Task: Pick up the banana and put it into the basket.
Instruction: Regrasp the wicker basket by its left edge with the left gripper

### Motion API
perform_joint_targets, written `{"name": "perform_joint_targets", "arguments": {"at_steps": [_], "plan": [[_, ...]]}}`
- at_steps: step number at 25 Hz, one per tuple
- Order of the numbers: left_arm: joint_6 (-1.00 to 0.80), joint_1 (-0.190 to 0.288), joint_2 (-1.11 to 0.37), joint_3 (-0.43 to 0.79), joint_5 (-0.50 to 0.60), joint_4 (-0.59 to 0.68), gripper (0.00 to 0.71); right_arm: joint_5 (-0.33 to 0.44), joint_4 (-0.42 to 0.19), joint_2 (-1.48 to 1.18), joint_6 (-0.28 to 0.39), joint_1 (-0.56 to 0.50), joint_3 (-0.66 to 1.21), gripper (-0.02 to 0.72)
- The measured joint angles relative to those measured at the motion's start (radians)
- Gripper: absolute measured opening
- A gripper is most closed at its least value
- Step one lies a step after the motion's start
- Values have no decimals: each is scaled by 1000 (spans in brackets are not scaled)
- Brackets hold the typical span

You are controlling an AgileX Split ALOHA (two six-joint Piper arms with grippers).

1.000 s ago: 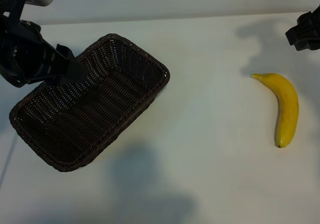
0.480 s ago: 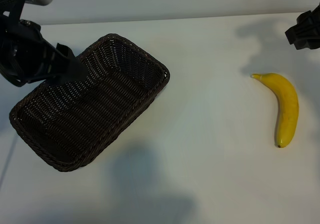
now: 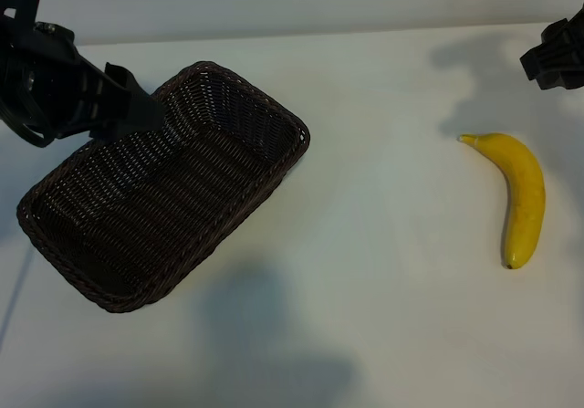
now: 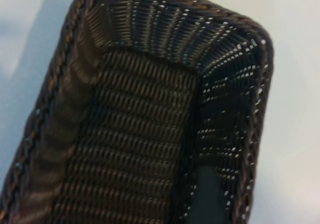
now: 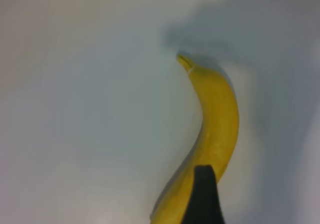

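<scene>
The yellow banana lies on the white table at the right, stem toward the far side. It is also in the right wrist view as the banana, beyond one dark finger. My right gripper hangs above the table's far right corner, behind the banana and apart from it, open and empty. The dark brown wicker basket sits at an angle on the left with nothing in it. My left gripper hovers open over its far left rim, one finger showing above the basket.
The white table stretches bare between basket and banana. A pale wall runs along the far edge. Arm shadows fall on the table near the front and at the far right.
My left gripper has shifted a little toward the far side, over the basket's rim. The right arm, banana and basket have not moved.
</scene>
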Motion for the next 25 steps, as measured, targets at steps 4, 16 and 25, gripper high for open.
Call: {"name": "perform_joint_targets", "arguments": {"at_steps": [4,16,25], "plan": [[-2,0,0,0,0,-34,564,0,0,0,0,0,0,571],[-281,0,0,6,59,92,564,0,0,0,0,0,0,571],[-486,0,-105,188,16,207,564,0,-3,0,0,0,0,571]]}}
